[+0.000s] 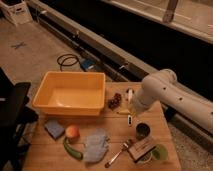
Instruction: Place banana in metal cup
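My white arm comes in from the right, and the gripper (128,111) hangs well above the table's middle, right of the yellow bin. It is shut on the banana (122,113), a small pale-yellow piece that sticks out to the left at the fingertips. The metal cup (142,131), dark grey and upright, stands on the table just below and to the right of the gripper, a short way from the banana.
A large yellow bin (70,92) takes up the table's back left. Dark grapes (115,102) lie beside it. In front are a blue sponge (54,128), a peach (73,131), a green vegetable (71,149), a grey cloth (95,145), a fork (118,153) and a light green cup (160,152).
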Available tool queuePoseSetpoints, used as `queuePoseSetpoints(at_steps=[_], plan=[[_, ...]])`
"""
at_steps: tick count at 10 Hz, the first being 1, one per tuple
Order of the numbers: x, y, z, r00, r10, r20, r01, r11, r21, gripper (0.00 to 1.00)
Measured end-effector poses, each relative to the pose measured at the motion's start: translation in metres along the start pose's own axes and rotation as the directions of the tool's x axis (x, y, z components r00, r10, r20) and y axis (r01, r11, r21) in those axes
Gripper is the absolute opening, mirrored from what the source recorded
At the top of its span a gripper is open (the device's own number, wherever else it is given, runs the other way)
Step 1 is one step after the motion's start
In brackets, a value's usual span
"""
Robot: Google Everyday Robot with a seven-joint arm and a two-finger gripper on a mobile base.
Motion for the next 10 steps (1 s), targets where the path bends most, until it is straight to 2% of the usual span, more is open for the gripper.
queuePoseSetpoints(at_steps=[1, 4, 8, 10], plan=[[0.017, 0.002, -0.005, 0.999, 0.038, -0.008, -0.038, 0.999, 0.010, 0.00], [0.040, 0.011, -0.004, 0.992, 0.122, -0.020, -0.122, 0.993, 0.009, 0.00], [0.056, 0.035, 0.022, 0.980, 0.201, -0.011, -0.201, 0.979, -0.041, 0.00], [0.063, 0.048, 0.026, 0.971, 0.238, -0.007, -0.238, 0.970, -0.052, 0.00]])
